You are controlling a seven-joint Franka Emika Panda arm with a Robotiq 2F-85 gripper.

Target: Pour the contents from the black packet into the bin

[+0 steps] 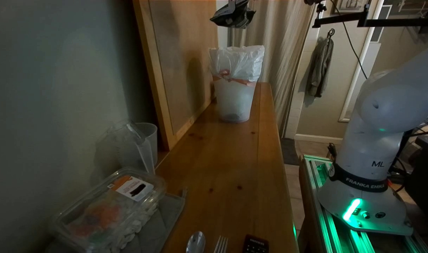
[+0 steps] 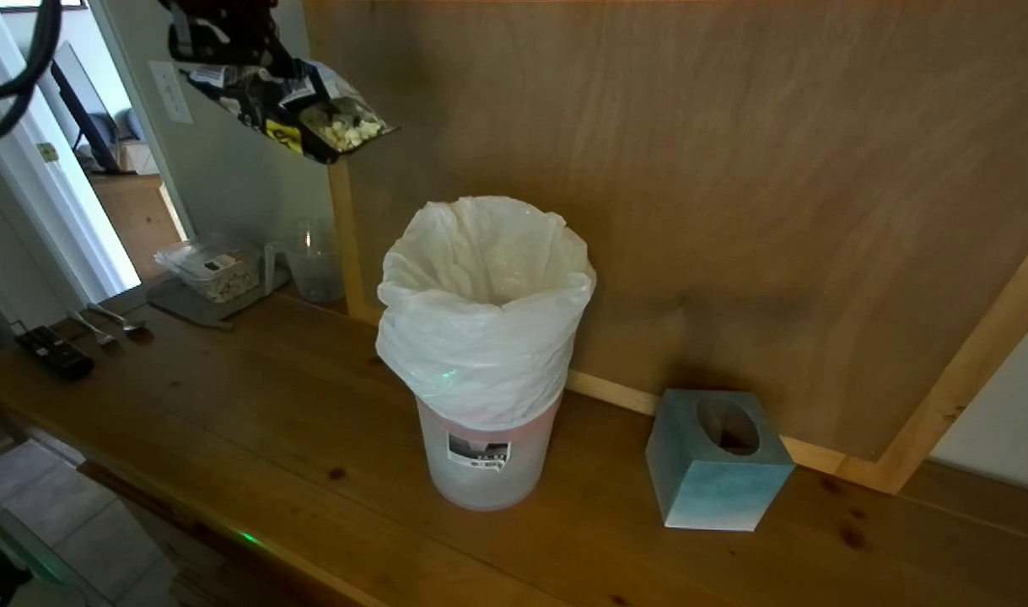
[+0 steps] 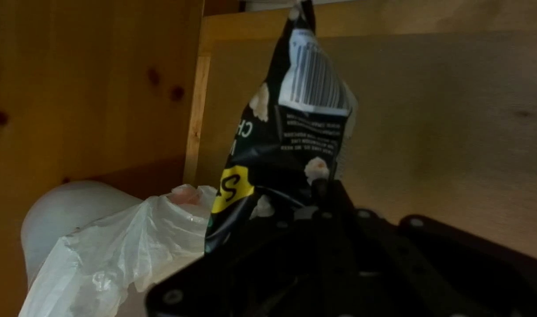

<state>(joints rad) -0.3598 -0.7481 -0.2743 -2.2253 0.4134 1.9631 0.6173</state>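
The open black packet [image 2: 293, 110] tilts, higher than the bin [image 1: 235, 94].

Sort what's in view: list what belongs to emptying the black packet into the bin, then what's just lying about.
Part of the job:
black packet
popcorn showing at its end
bin
white liner over the bin's rim

Just lying about:
tissue box
remote
spoon
fork
plastic food box
jug
grey cloth

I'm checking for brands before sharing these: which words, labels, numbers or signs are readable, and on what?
"FRANKA EMIKA": black band on the robot arm.
"ML": robot arm, above the band.
"CH", partial word: black packet.
Packet's yellow patch: lettering cut off, uncertain.
Too small or blurred: packet's fine print; labels on bin, clear box; lettering on remote.
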